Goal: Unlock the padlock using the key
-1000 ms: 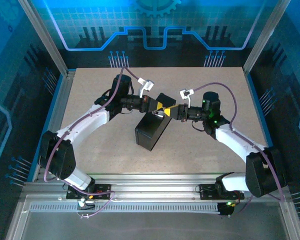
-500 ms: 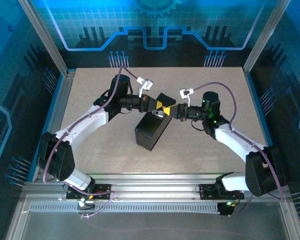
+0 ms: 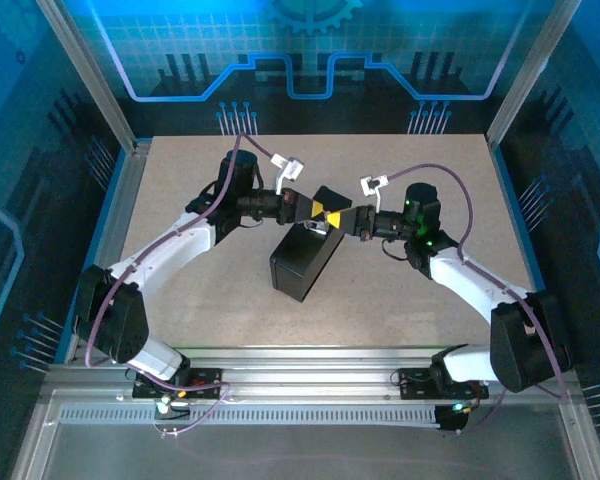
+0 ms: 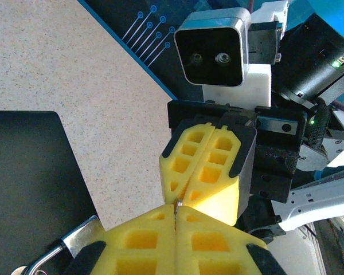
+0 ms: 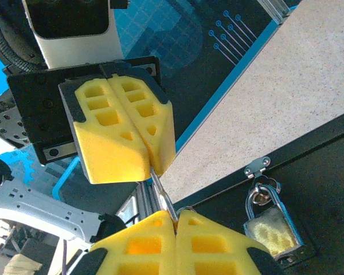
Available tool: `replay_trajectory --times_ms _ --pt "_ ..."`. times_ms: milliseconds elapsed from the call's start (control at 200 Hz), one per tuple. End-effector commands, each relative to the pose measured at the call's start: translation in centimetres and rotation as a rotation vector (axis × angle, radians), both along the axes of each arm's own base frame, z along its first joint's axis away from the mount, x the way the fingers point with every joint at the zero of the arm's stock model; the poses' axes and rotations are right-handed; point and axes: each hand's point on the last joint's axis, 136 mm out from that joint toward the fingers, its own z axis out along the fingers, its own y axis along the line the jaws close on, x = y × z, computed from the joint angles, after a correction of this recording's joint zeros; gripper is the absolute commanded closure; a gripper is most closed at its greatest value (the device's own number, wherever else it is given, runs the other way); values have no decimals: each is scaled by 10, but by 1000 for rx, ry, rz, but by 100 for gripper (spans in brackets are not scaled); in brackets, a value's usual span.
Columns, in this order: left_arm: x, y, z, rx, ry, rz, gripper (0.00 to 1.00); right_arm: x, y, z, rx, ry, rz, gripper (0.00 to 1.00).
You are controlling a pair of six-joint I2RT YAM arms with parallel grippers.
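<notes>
Left gripper [image 5: 151, 166] and right gripper [image 5: 175, 215] meet tip to tip, each pair of fingers closed on the key [image 5: 162, 195], whose long axis runs between the tips; the padlock [image 5: 273, 229] hangs on the box [image 5: 327, 172] close beside the right fingers, off that axis.

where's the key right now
In the right wrist view the key is pinched between the left gripper above and the right gripper below, near the padlock on the black box.
</notes>
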Motion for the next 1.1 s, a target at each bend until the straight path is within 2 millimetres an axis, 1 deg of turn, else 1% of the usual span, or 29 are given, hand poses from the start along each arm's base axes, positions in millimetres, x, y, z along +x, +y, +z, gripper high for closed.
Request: replay_trajectory --times_ms 0,140,180,195,275,300,325,355,460,515,585,605,615,665,745,800,875,920,970,1005,1095 --pt "-9 2 -3 4 18 -18 100 4 -1 9 17 -18 -17 100" --pt "-4 2 -13 32 40 -3 99 4 -8 0 -13 29 -35 100" --pt "-2 2 -15 40 46 1 94 4 -10 -2 -26 44 -39 100" --pt "-2 3 -15 42 48 5 90 3 -11 -4 -31 51 -37 100" --pt "2 4 -15 53 48 20 77 -1 -15 -9 -54 67 -36 100" --pt "2 4 -15 56 45 23 71 -1 -16 -8 -60 63 -39 100" --pt "3 4 -14 59 43 25 65 -3 -18 -13 -76 86 -40 100" --pt "3 5 -14 63 41 28 60 -5 -20 -15 -88 93 -41 100" --pt "7 8 -12 83 25 40 55 -9 -27 -24 -144 141 -48 100" --pt "9 10 -13 106 11 50 54 -12 -30 -26 -161 160 -44 100" --pt "12 14 -14 156 -29 60 53 -15 -36 -33 -199 207 -45 100" --pt "13 15 -15 175 -52 63 53 -17 -38 -39 -215 230 -47 100" --pt "13 16 -15 187 -65 64 54 -15 -39 -33 -219 217 -50 100" --pt "14 19 -16 241 -153 65 53 -18 -43 -34 -249 248 -54 100" --pt "11 20 -15 321 -377 9 50 -23 -48 -36 -265 305 -54 100" --pt "3 16 -12 357 -534 -68 48 -26 -52 -38 -283 346 -54 100" --pt "-15 7 -12 374 -703 -215 43 -30 -54 -42 -298 408 -51 100" --pt "-26 3 -17 372 -763 -308 41 -30 -56 -45 -302 449 -55 100" --pt "-32 2 -22 377 -817 -389 39 -32 -55 -48 -308 492 -54 100" --pt "-32 1 -26 387 -837 -424 38 -33 -57 -50 -321 518 -59 100" --pt "-25 1 -36 428 -846 -477 36 -34 -58 -53 -330 556 -72 100"
